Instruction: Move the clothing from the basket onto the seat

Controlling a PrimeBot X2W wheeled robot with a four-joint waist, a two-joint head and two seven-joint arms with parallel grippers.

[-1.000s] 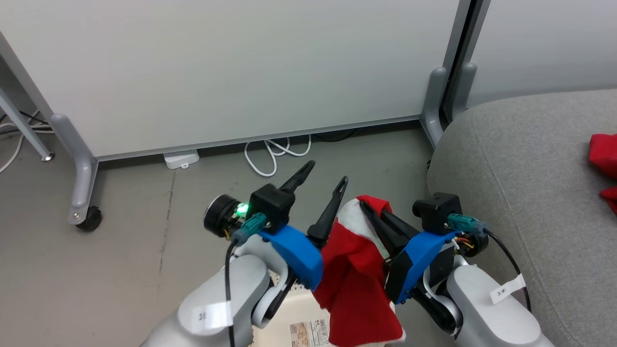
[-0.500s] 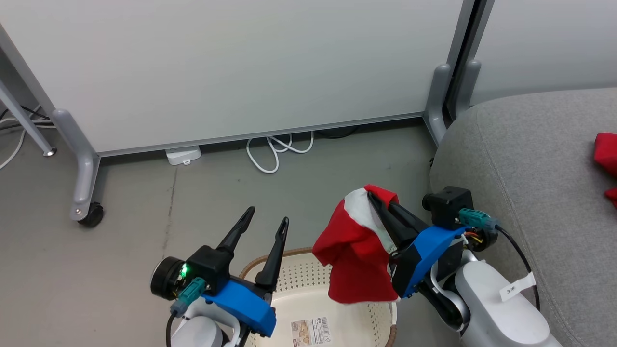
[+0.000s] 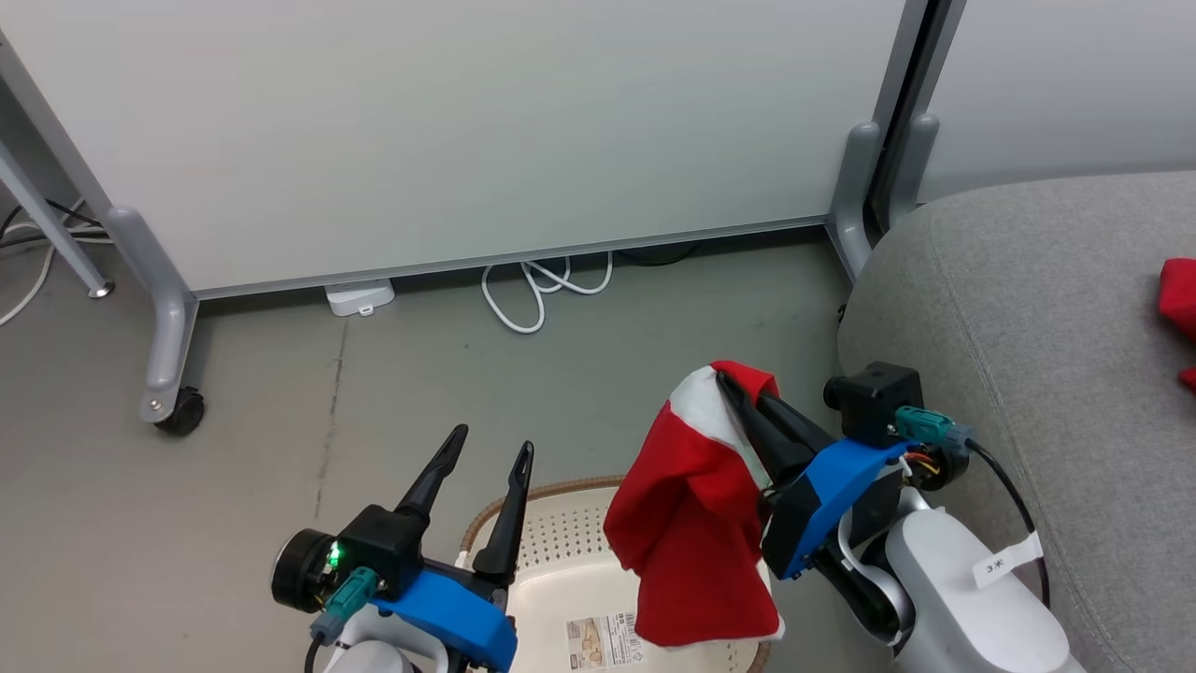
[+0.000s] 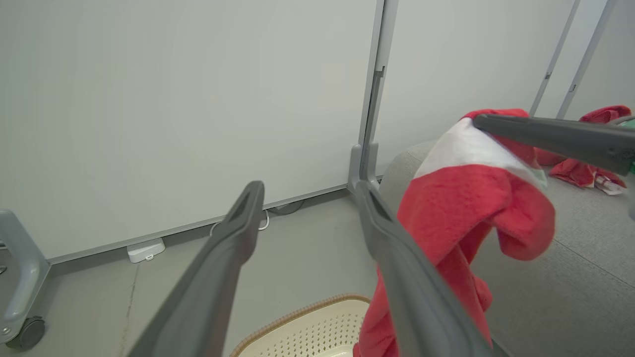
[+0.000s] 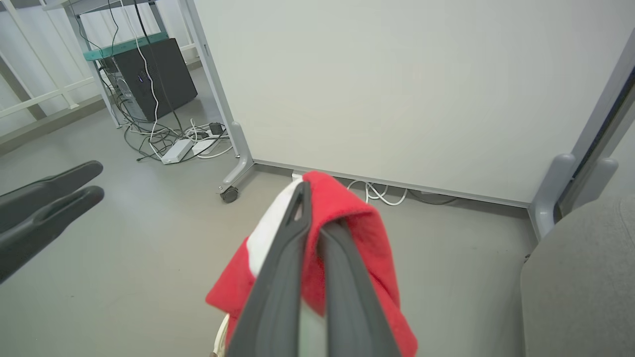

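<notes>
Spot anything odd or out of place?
Nothing stands out. The banded red garment hangs bunched from the shut right tool above the basket, as expected mid-transfer; the other red garment already lies on the sofa.

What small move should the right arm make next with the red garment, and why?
Probably swing the right gripper rightward over the sofa. It is shut on the red garment with the white band, which hangs over the basket, and the sofa lies just to its right, where another red garment already lies. The left gripper is open and empty.
</notes>
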